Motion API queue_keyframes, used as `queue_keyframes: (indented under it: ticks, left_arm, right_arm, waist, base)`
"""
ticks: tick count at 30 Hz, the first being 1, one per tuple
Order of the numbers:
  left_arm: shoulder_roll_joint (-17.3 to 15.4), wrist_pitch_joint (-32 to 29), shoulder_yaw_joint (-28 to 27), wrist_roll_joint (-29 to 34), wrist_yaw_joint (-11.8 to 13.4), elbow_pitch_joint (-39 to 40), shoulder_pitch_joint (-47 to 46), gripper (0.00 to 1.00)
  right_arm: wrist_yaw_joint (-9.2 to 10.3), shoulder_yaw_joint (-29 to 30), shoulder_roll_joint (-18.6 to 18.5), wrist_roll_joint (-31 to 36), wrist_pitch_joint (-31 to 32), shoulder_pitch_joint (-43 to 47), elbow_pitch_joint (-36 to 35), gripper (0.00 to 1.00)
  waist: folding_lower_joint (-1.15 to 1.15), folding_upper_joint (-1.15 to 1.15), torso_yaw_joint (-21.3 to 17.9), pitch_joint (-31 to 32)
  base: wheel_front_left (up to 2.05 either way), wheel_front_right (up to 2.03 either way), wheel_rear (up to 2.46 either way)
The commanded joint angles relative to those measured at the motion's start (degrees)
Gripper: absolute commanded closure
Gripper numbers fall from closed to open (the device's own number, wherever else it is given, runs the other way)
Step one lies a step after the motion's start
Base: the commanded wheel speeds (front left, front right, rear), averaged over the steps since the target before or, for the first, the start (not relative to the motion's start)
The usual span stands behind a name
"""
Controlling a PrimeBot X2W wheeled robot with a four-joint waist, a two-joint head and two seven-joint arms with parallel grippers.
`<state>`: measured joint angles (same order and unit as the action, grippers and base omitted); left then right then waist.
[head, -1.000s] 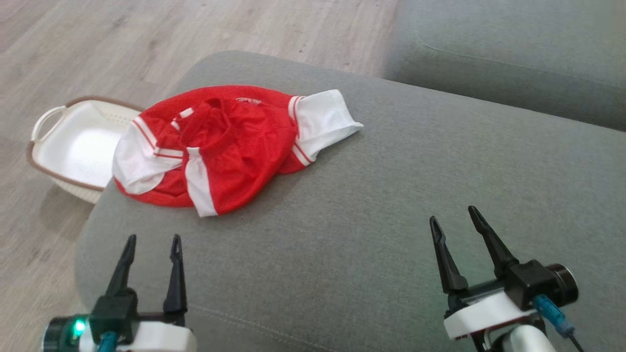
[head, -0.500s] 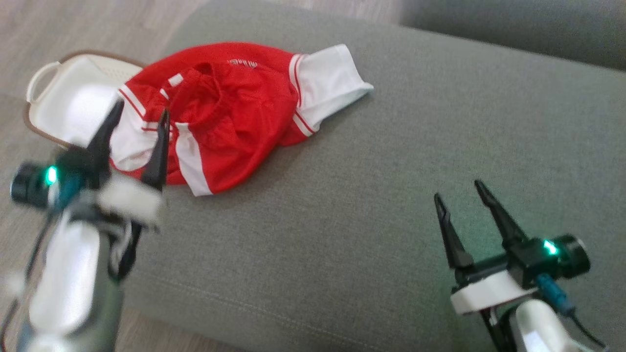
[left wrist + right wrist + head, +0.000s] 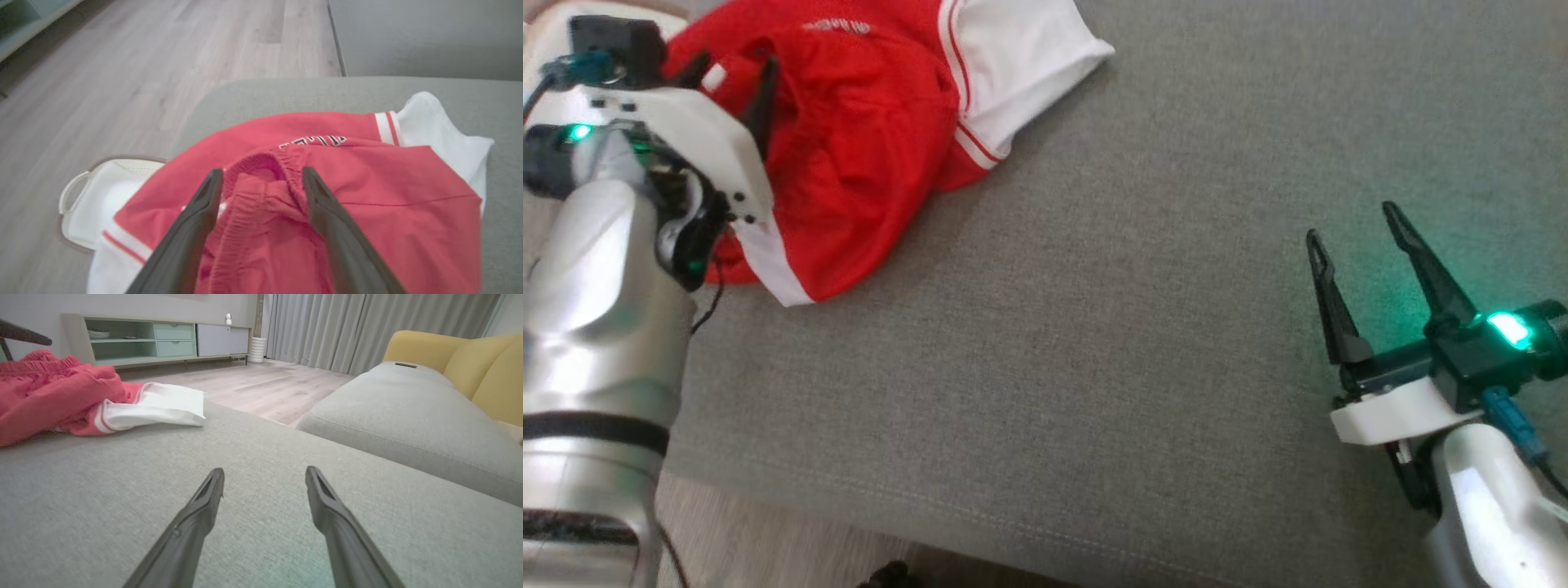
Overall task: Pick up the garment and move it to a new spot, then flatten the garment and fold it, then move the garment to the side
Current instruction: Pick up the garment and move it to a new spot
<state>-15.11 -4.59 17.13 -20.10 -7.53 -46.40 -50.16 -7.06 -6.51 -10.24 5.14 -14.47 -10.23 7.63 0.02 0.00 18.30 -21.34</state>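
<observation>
Head view first: red-and-white garment (image 3: 866,147) bunched at the far left corner of the grey sofa cushion (image 3: 1094,343), reaching that edge. Left claw (image 3: 731,82) right over it, fingers spread wide, angled down into the red folds. Right claw (image 3: 1354,229) likewise spread wide and empty, low over bare cushion, well apart from the cloth on the right side.

Left wrist view, closer: left claw (image 3: 262,175) apart and straddling the gathered elastic waistband (image 3: 282,157), one finger on each side of the raised ridge, nothing pinched yet (cannot tell whether the tips already press the fabric). White basket (image 3: 94,204) on the floor just past the cushion's corner, partly hidden behind the cloth.

Right wrist view: garment (image 3: 49,396) far off to the left, its white panel (image 3: 163,406) the nearest part.

Key relation: garment directly below and ahead of the left claw, long axis lying roughly across the cushion from the left edge toward the white panel on the right. Left arm plainly the nearer one. Probably the first pick-up, with a close on the waistband ridge looking like the next need, and bare cushion to the right a likely new spot.
</observation>
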Motion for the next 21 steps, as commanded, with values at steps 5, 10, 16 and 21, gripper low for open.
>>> queue_keyframes:
  ticks: [5,10,16,21]
  left_arm:
    - [-2.2,-1.3,2.7,-4.2,0.1,-5.8,-5.7,0.0]
    - [-2.0,0.0,6.4,-6.1,0.1,-11.2,-7.4,0.0]
    - [-2.4,5.4,11.2,-8.0,0.1,-12.8,-8.5,1.0]
    - [-4.2,11.6,14.4,-10.6,0.0,-11.9,-9.7,1.0]
  right_arm:
    - [-0.43,-0.3,-2.0,0.3,-0.5,-0.7,-3.1,0.0]
    - [-0.43,0.0,-2.7,0.3,-0.5,-0.5,-3.7,0.0]
    - [-0.43,0.1,-2.5,0.3,-0.5,-0.3,-3.7,0.0]
    - [-0.43,0.1,-1.3,-0.1,-0.5,0.3,-2.6,0.0]
  waist:
    - [-0.02,0.0,-0.1,-4.2]
    - [-0.02,0.0,0.2,-5.5]
    - [-0.02,0.0,0.4,-5.3]
    - [-0.02,0.0,0.3,-2.2]
  base:
    - [0.0,0.0,0.0]
    - [0.0,0.0,0.0]
    - [0.0,0.0,0.0]
    - [0.0,0.0,0.0]
